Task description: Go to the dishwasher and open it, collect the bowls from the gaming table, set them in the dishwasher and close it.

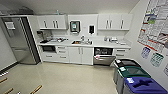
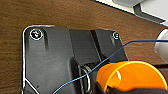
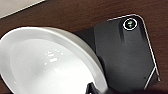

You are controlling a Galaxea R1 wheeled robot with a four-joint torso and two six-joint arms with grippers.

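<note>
Glossy white bowl [image 3: 50, 67]; brushed-steel dishwasher [image 1: 104, 59].

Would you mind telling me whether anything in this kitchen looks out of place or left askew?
The dishwasher under the counter, right of the sink, stands with its steel door tipped partly open, showing the dark interior, while the white cabinet doors beside it sit flush. Nothing looks spilled or damaged.

Even bright ceiling light w/ soft blur, wide-angle bending at edges; glare spot on white bowl [image 3: 50, 67], floor [image 1: 62, 77] sheen.
</note>
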